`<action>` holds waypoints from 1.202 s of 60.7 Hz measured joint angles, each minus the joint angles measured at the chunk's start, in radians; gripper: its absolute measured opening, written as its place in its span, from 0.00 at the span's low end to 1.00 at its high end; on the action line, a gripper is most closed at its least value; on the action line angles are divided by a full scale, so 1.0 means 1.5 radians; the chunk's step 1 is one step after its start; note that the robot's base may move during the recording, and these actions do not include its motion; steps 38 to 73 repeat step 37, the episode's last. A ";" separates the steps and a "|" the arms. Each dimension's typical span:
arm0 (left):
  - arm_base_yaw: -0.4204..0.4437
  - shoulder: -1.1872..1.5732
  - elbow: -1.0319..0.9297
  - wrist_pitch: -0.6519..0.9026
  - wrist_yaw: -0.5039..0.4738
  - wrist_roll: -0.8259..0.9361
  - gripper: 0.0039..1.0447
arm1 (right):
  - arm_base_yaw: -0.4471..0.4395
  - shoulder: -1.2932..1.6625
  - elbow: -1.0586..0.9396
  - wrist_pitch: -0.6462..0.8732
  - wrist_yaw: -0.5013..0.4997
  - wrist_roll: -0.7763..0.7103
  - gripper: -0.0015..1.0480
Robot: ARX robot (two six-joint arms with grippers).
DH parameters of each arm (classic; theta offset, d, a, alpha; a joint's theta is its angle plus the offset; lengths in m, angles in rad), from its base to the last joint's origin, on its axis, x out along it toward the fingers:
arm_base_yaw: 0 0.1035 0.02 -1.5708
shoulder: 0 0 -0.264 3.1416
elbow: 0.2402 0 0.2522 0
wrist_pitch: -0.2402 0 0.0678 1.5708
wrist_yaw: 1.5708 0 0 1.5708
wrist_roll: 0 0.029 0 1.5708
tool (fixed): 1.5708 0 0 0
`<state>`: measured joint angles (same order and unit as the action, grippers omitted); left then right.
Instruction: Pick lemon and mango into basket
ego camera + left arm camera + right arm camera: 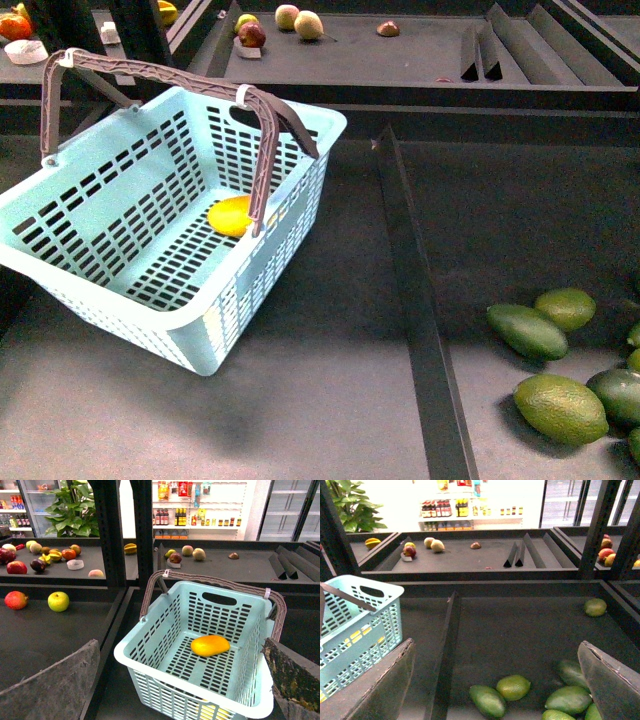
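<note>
In our front view, a brown handle hides part of the yellow-orange fruit in the basket. The frame's right edge cuts several green fruits. Our left wrist view crops the basket's near wall, and shelf bottles are too small to identify. Neither arm shows in front.

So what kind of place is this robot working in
Likely a grocery store or a mock-up: dark produce bins with loose green fruit, a teal shopping basket, and lit shelves of bottled goods behind.
</note>
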<state>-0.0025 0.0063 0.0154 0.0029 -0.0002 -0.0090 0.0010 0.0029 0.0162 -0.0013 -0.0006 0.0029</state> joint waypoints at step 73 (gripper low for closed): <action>0.000 0.000 0.000 0.000 0.000 0.000 0.94 | 0.000 0.000 0.000 0.000 0.000 0.000 0.92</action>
